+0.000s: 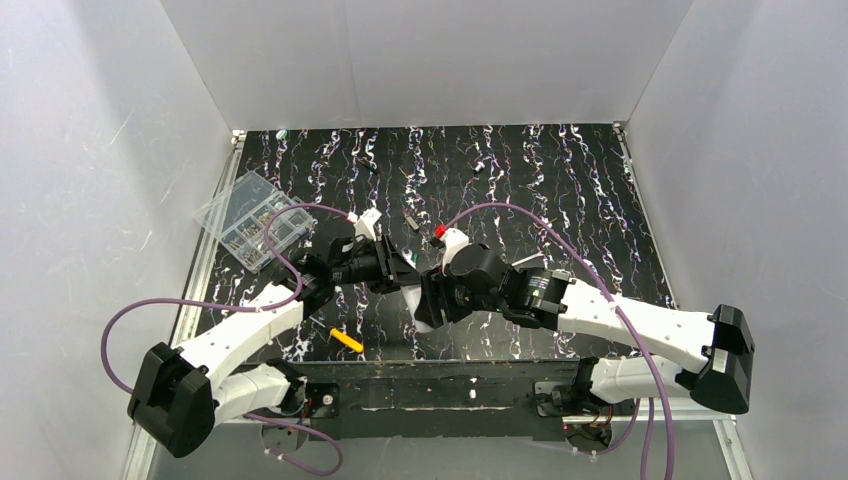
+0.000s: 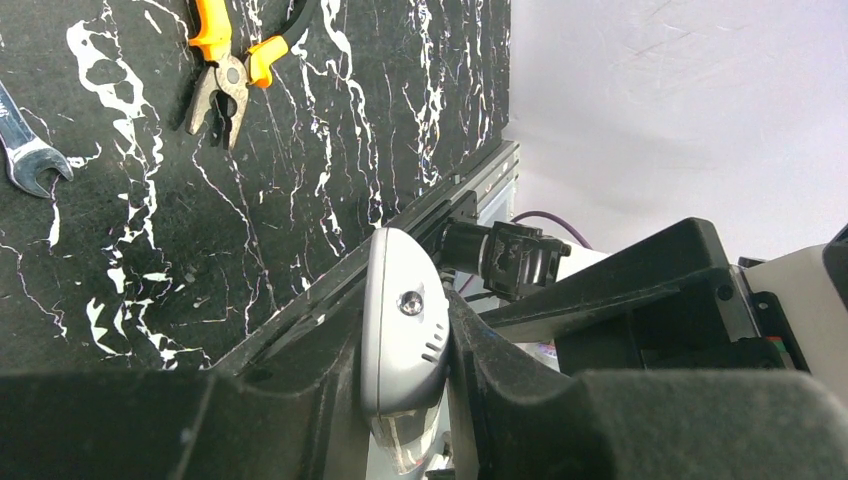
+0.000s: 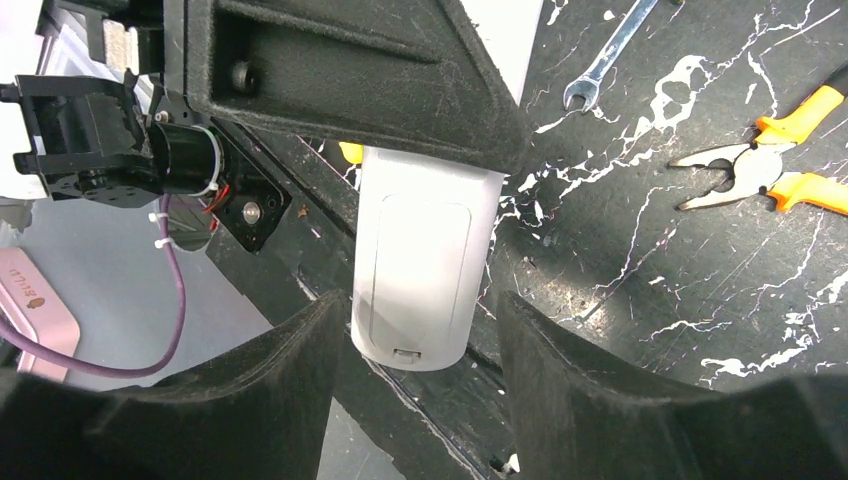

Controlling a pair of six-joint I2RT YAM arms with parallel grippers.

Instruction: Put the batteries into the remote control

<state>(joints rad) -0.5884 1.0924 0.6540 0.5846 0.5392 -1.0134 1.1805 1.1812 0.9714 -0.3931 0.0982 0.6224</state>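
The white remote control (image 2: 403, 330) is pinched edge-on in my left gripper (image 2: 405, 352), held above the table's near edge. In the right wrist view its back (image 3: 425, 265) faces the camera, with the cover panel in place. Its top end sits in the left gripper's finger. My right gripper (image 3: 420, 310) is open, its jaws standing either side of the remote's free lower end, with a gap on the right side. From above, both grippers meet at the remote (image 1: 421, 318). No green batteries show in any view.
Orange-handled pliers (image 3: 765, 170) and a wrench (image 3: 605, 55) lie on the black marbled mat, also in the left wrist view (image 2: 228, 70). A clear parts box (image 1: 250, 220) stands at the far left. A yellow-handled tool (image 1: 347, 340) lies near the front edge.
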